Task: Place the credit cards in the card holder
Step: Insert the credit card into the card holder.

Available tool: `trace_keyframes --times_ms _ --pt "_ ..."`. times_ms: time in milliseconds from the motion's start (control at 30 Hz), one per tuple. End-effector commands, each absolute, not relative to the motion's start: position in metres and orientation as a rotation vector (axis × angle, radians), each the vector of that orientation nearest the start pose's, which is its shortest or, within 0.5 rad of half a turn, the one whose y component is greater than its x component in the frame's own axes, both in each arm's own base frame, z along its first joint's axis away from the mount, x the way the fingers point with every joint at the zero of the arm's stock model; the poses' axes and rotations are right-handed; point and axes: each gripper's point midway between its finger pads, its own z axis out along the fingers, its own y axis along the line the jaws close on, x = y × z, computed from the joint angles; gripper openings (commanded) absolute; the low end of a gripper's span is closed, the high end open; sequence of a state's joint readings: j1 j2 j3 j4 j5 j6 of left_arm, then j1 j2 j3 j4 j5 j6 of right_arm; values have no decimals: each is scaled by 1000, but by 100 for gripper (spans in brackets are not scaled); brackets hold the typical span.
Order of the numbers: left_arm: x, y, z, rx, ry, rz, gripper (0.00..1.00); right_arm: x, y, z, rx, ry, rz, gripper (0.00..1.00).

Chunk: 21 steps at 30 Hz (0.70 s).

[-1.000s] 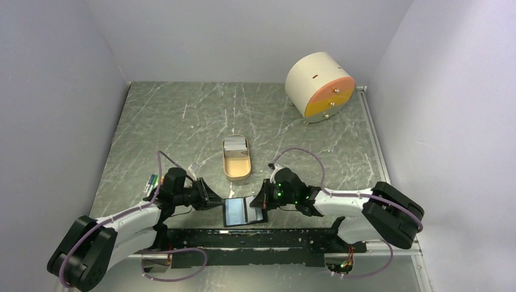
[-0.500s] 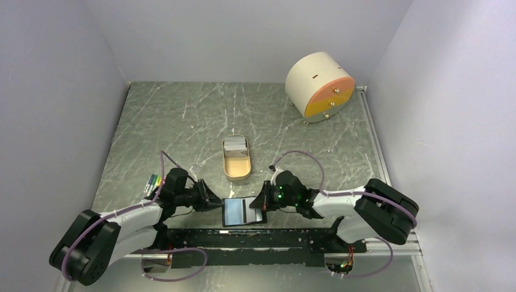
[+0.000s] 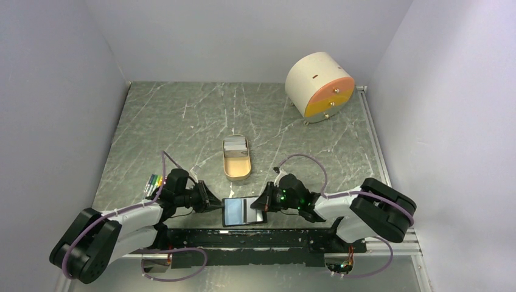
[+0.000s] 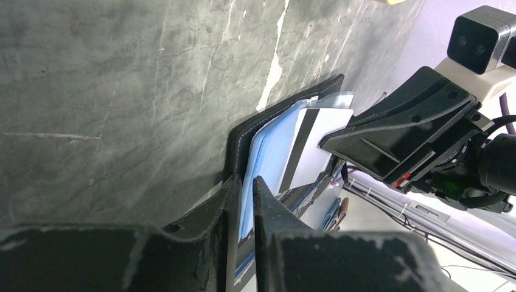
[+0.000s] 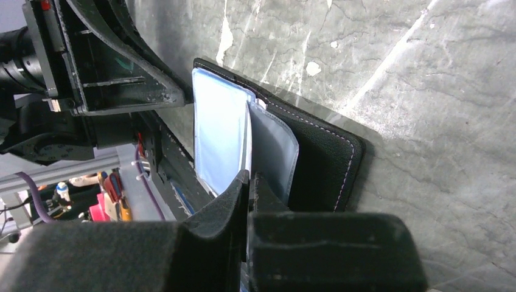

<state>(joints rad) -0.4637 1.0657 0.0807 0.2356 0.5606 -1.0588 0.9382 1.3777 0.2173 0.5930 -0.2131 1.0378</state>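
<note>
Top external view is showing the open card holder lying at the near edge of the table, between the two grippers. The left gripper is pinching the holder's left edge, its fingers nearly meeting on a blue-grey pocket sheet. The right gripper is clamping a white credit card with a dark stripe against the inner pockets; whether it is inside one, I cannot tell. Other credit cards are lying at the far end of the tan tray, well apart from the holder.
</note>
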Motion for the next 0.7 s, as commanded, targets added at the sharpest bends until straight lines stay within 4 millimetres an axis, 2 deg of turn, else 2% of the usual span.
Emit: trace_keyframes --times_ms 0,300,367,500,667 --pt "134 -207 18 -415 2567 -1319 18 124 290 17 11 2475 1255 4" --pt "134 -208 17 -415 2570 -1322 16 120 294 21 26 2481 1313 10" --pt "133 -209 17 -416 2571 -1322 16 120 292 19 31 2490 1296 11" --pt "133 -209 17 -415 2572 -1321 16 122 287 16 27 2503 1239 24" --pt "134 -209 19 -415 2565 -1320 16 125 283 19 9 2504 1183 26"
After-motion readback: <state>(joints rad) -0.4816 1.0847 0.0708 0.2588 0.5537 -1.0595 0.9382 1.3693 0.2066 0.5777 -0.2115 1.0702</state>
